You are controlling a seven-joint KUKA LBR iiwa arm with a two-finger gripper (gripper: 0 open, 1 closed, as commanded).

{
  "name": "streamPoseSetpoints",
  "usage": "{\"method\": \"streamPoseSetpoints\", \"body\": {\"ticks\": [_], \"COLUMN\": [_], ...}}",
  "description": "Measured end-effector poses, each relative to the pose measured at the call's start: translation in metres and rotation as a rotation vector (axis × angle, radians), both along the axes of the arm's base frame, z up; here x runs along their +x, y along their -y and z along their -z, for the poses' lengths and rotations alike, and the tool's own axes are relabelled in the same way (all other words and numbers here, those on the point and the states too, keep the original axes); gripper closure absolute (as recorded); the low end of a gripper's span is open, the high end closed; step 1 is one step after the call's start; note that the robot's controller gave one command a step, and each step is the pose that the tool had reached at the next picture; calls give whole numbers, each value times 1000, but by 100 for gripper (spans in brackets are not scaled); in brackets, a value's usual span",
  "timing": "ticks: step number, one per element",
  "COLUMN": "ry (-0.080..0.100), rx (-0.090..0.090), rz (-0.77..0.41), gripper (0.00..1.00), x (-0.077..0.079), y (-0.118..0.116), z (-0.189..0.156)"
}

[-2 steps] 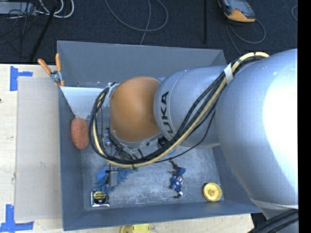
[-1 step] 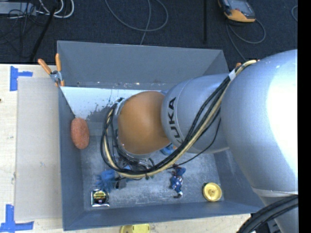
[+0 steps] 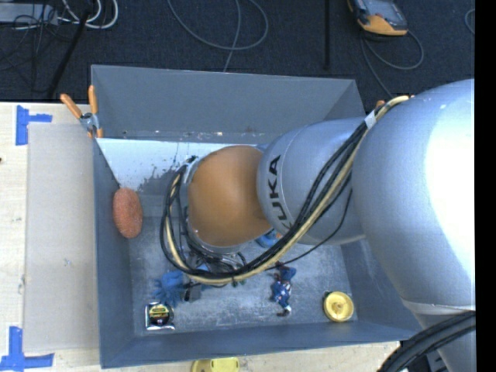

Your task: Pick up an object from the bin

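Observation:
A dark part of my gripper (image 3: 198, 279) shows just below the arm's orange cover, low over the bin's front left floor. Right beside it, to its left, lies a crumpled blue thing (image 3: 167, 284); whether they touch I cannot tell. A small black-and-yellow tape measure (image 3: 159, 315) sits in the front left corner, just in front of the blue thing.
An orange-brown oval lump (image 3: 128, 211) lies against the left wall. A small blue figure (image 3: 281, 289) and a yellow round disc (image 3: 338, 306) lie at the front right. A bit of blue (image 3: 267, 240) peeks out under the arm, which covers the bin's middle and right.

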State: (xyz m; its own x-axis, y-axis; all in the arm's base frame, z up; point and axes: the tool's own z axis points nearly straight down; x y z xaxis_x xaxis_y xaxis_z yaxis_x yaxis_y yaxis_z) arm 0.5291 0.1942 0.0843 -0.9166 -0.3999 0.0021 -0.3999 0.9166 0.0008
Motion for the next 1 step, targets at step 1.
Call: {"method": "streamPoseSetpoints", "body": {"ticks": [1], "ry": [1], "rx": [0], "rz": [30], "gripper": [100], "x": [8], "y": [-13], "z": [-5]}}
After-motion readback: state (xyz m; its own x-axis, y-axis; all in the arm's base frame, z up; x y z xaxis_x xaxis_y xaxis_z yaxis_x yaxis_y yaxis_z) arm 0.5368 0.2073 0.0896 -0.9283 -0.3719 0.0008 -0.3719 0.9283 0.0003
